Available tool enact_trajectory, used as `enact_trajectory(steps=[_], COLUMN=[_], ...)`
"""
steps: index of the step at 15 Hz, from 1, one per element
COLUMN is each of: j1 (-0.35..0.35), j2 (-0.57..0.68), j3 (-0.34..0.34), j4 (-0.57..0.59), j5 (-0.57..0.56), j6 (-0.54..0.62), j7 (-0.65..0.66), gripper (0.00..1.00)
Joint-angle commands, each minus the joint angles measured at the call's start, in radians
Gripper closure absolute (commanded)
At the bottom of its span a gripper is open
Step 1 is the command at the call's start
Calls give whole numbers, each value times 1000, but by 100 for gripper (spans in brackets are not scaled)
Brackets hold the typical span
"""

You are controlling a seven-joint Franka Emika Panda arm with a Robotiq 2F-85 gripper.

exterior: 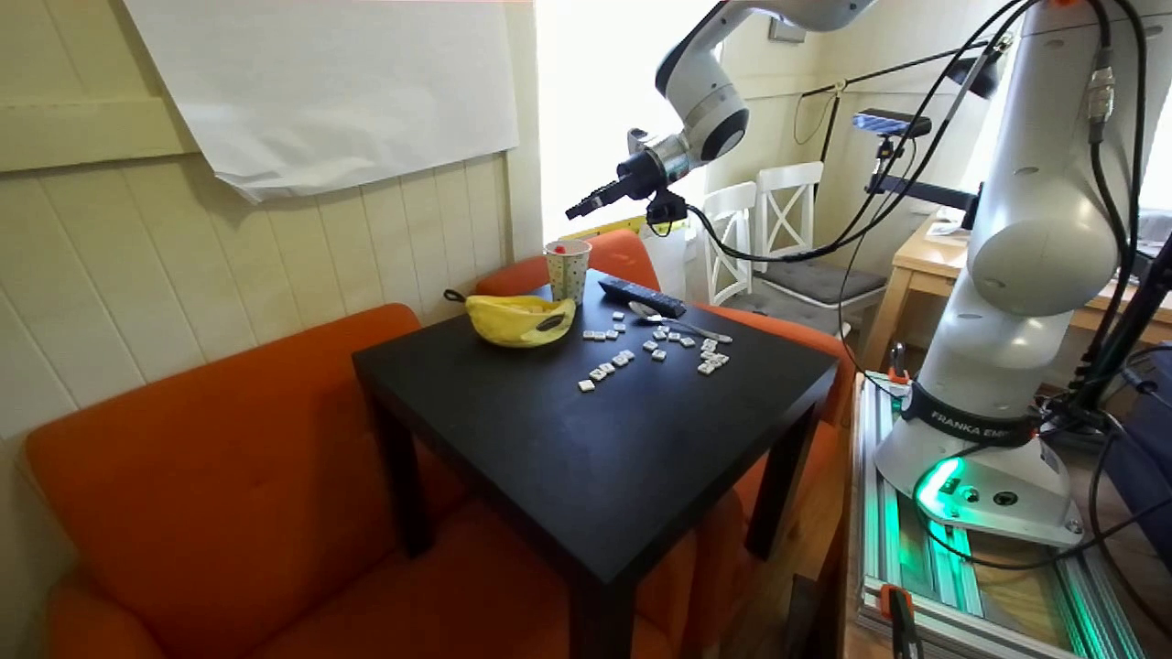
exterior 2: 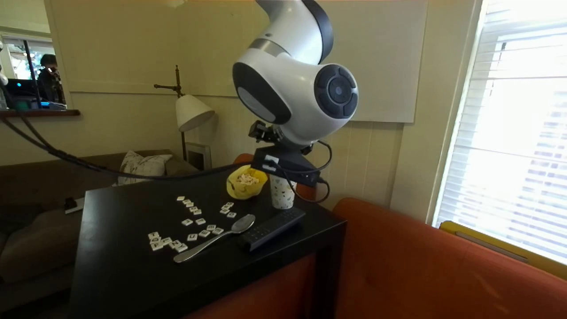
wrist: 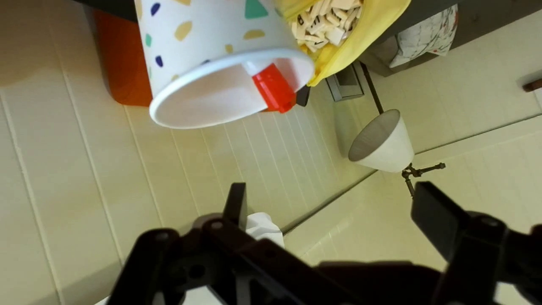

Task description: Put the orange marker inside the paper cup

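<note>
On your left, in an exterior view, the orange sofa runs along the pale panelled wall; on the black table close to it you have the yellow bowl, shaped like a banana and holding letter tiles; just right of that your spotted cup stands upright, though you cannot tell whether the two touch; your marker is inside the cup, leaning, its red end reaching past the rim in the wrist view; your gripper hangs in the air apart from the cup, its fingers spread wide from each other; further right, loose tiles lie scattered over the table, some nearly in a row; near them you see the dark remote, with the spoon just beside it; past those come white chairs with grey seats; at your far right stands the arm, its base lit green.
</note>
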State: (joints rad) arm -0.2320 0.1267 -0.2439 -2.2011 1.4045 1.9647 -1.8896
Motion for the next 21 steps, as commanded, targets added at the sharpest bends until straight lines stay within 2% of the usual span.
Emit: enact_trajectory(steps=[1, 3, 6, 9, 11, 14, 15, 17, 18, 20, 21], j1=[16, 26, 28, 9, -112, -281, -312, -308, -144, -58, -5], j2=[-104, -188, -305, -412, -470, -598, -640, -707, -703, -721, -725], j3=[6, 11, 33, 83, 210, 377, 405, 417, 282, 228, 178], j4=[-49, -75, -121, -201, -256, -328, -331, -311, -301, -269, -252], j5=[6, -18, -205, -457, -623, -863, -943, -1071, -1166, -1213, -1205], j6=[124, 240, 425, 546, 550, 426, 357, 177, 114, -58, -138], j7=[113, 206, 394, 622, 777, 1012, 1089, 1212, 1278, 1304, 1292], gripper=[0, 0, 0, 0, 0, 0, 0, 0, 0, 0, 0])
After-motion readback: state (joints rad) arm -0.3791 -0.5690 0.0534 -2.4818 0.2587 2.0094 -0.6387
